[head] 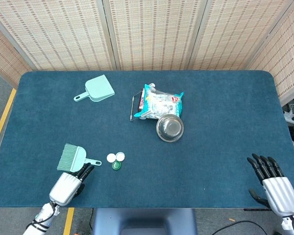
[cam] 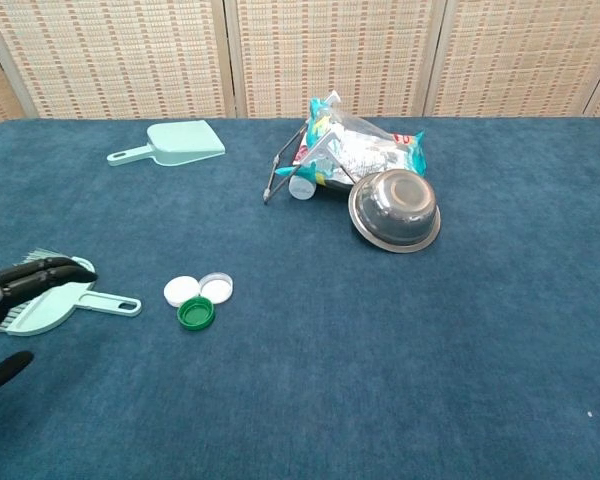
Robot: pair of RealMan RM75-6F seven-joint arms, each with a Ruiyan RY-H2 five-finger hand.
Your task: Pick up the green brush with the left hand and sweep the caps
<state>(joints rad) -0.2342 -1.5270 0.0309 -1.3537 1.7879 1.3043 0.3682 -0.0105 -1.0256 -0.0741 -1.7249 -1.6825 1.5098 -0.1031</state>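
Note:
The green brush (head: 74, 159) lies flat near the table's front left, bristles pointing left, handle (cam: 115, 302) pointing right toward the caps. Three caps sit in a cluster just right of the handle: two white caps (head: 115, 157) and one green cap (head: 116, 165), also seen in the chest view as the green cap (cam: 197, 314). My left hand (head: 68, 185) hovers just in front of the brush, fingers extended over its body and holding nothing; its dark fingers (cam: 35, 274) cover part of the brush in the chest view. My right hand (head: 273, 183) is open at the front right edge, far from everything.
A green dustpan (head: 97, 89) lies at the back left. Mid-table are a teal snack bag (head: 161, 103), metal tongs (head: 133, 107) and a steel bowl (head: 170, 128). The blue table (head: 225, 127) is bare on its right half.

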